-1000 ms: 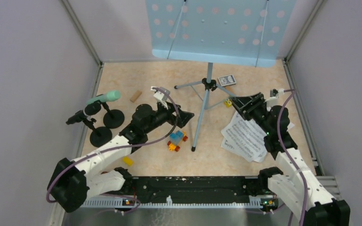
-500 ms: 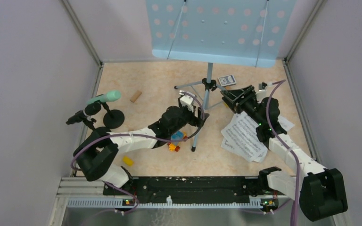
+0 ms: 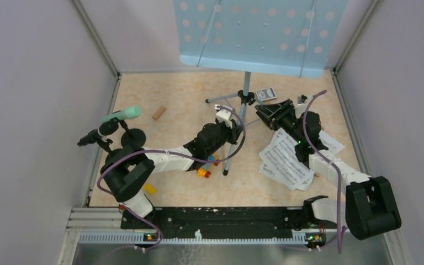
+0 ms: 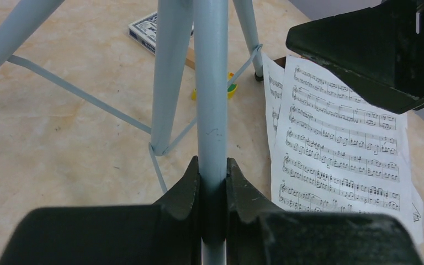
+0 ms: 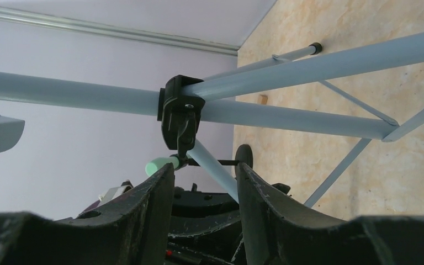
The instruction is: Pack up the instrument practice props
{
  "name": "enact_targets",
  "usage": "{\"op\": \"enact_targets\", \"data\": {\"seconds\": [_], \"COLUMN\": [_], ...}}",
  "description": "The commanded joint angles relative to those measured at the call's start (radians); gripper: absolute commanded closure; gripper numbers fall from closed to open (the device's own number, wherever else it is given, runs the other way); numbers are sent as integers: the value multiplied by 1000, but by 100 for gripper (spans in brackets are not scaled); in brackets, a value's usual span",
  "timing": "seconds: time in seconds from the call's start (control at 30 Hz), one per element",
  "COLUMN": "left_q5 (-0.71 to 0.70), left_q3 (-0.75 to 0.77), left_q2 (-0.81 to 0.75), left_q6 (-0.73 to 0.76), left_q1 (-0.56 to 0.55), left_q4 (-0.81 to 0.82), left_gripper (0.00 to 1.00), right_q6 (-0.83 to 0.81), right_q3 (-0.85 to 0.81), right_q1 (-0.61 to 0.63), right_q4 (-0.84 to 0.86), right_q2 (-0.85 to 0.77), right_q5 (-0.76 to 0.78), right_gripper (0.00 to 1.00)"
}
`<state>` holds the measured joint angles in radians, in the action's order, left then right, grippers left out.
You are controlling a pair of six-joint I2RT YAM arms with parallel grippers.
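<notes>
The pale-blue perforated music desk (image 3: 254,33) stands at the back on its silver pole (image 3: 247,83). My left gripper (image 3: 233,134) is shut on the tripod's front leg (image 4: 212,110), with the tube pinched between both jaws. My right gripper (image 3: 262,110) is open just right of the black tripod hub (image 5: 179,113), and one leg runs past between its fingers (image 5: 254,204). White sheet-music pages (image 3: 287,160) lie under the right arm. The mint-green microphone (image 3: 122,115) and black microphone (image 3: 91,137) sit in their holders at the left, with one round base (image 3: 134,135) showing.
Colourful toy bricks (image 3: 204,171) lie by the foot of the tripod's front leg, and a yellow one (image 3: 149,189) is nearer the arm bases. A tan block (image 3: 158,113) and a card box (image 3: 265,94) lie farther back. Grey walls close in both sides.
My left gripper reached right to the tripod's front leg and closed on it. My right gripper moved left toward the hub, and its jaws narrowed slightly.
</notes>
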<state>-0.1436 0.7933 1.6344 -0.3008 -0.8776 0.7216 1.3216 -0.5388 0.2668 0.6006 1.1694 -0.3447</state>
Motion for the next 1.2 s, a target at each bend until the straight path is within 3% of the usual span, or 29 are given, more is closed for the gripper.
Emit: {"op": "enact_targets", "data": {"seconds": [0.0, 0.17, 0.37, 0.7, 1.07, 1.17], "left_q5": [-4, 21, 22, 19, 18, 19], "left_q3": [20, 12, -8, -31, -43, -42], "left_q2": [54, 67, 75, 74, 53, 48], "left_q6": [79, 97, 91, 86, 104, 104], "left_q1": [14, 13, 11, 2, -1, -1], "left_q4": [6, -17, -17, -18, -32, -43], "left_gripper": [100, 100, 100, 100, 100, 100], "right_q6": [4, 43, 31, 31, 24, -2], "right_q3": [-32, 9, -7, -37, -90, -100], "right_q1": [15, 22, 23, 23, 25, 24], "right_q4": [174, 330, 350, 372, 446, 443], "right_q2": [51, 90, 128, 209, 278, 281], "right_q5": [-35, -20, -7, -27, -60, -62], "right_gripper": [55, 55, 56, 69, 75, 85]}}
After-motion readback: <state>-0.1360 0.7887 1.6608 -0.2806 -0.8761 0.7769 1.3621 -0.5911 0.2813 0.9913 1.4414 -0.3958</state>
